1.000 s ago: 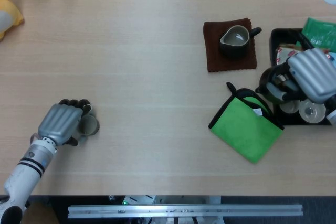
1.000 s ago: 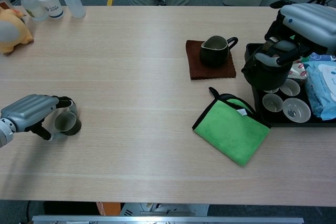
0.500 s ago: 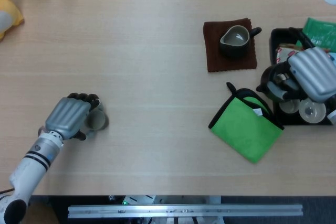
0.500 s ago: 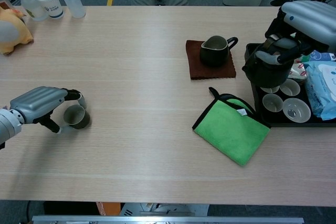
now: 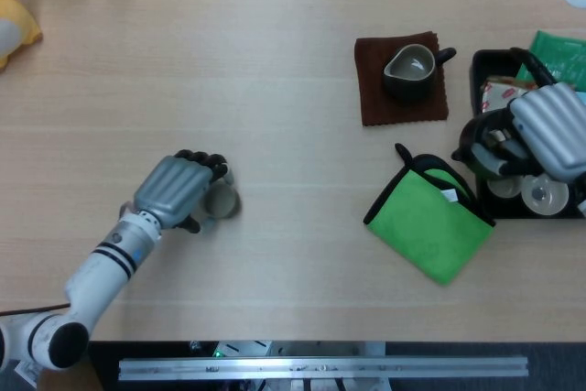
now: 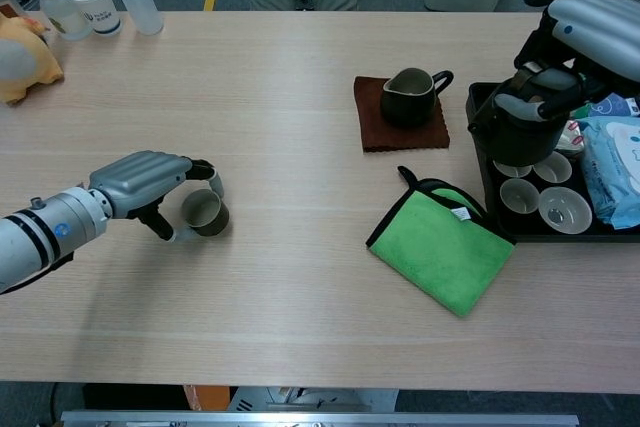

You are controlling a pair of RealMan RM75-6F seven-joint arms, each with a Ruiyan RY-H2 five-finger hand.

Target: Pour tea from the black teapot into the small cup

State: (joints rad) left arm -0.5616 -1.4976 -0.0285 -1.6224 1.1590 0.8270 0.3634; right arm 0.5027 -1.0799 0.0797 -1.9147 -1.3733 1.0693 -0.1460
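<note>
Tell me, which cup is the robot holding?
The dark cup out on the table, in its left hand. The pale cups sit untouched in the black tray.

Pale wooden table (image 6: 300, 97), seen from head and chest views. Lay at the far left corner: a small bottle (image 6: 48, 7), a white paper cup (image 6: 92, 2) and a squeeze bottle (image 6: 138, 5), with a yellow soft toy (image 6: 22, 59) just nearer along the left edge. Sat toward the left, about midway between far and near edges: a small cup (image 6: 205, 213). Lay right of centre: a dark brown cloth (image 6: 400, 117) bearing a dark pitcher (image 6: 408, 95). Nearer the front, a green cloth (image 6: 440, 247), black-edged. Stood along the right edge: a black tray (image 6: 488, 197).
</note>
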